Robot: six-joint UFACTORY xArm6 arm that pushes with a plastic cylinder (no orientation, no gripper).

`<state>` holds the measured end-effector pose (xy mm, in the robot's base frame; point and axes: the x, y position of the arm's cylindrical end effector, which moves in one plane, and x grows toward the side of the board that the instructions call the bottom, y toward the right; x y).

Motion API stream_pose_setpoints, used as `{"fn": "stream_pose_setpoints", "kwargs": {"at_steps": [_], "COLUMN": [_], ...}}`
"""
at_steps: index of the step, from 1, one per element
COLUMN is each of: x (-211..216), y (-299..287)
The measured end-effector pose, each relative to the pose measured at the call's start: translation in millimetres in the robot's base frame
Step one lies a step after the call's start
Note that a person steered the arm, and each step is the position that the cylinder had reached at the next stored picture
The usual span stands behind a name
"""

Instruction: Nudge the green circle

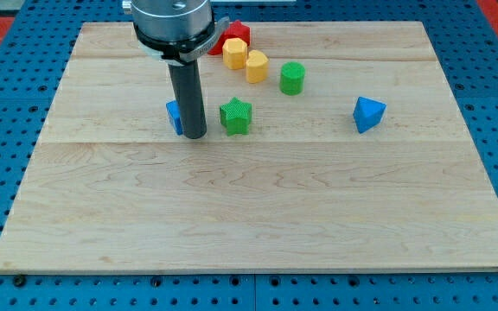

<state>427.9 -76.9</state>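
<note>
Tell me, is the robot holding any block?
Nothing is held. My tip just rests on the board between the blue block and green star.

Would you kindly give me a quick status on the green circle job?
My tip down between blue block and green star. Green circle untouched, up and to the view's right. Star near the direct line.
</note>
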Motion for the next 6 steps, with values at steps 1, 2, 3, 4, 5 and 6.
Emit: {"fn": "stream_pose_setpoints", "kwargs": {"at_steps": [1, 2, 3, 4, 5, 6], "x": [9, 25, -13, -69, -83, -106], "y": [-2, 92, 184, 192, 187, 166]}}
